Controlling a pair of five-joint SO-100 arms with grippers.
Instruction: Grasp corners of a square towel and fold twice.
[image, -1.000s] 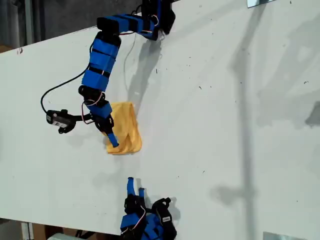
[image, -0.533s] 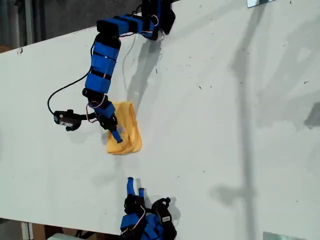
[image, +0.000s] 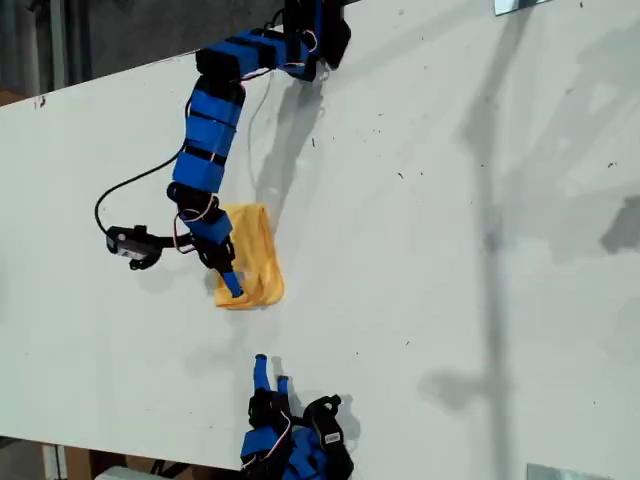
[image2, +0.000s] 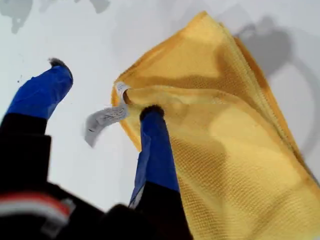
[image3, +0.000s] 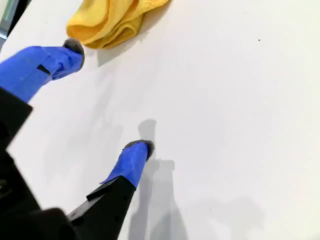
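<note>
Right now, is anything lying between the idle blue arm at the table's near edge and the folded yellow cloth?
Nothing: the exterior view shows bare white table between my second gripper and the folded yellow terry towel.

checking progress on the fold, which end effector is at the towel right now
My first end effector, its open jaws straddling the tagged corner of the towel. My second end effector is also open but apart from the cloth, over bare table.

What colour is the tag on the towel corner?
White-grey, blurred, on the yellow-orange towel; the tag shows best in the first wrist view.
</note>
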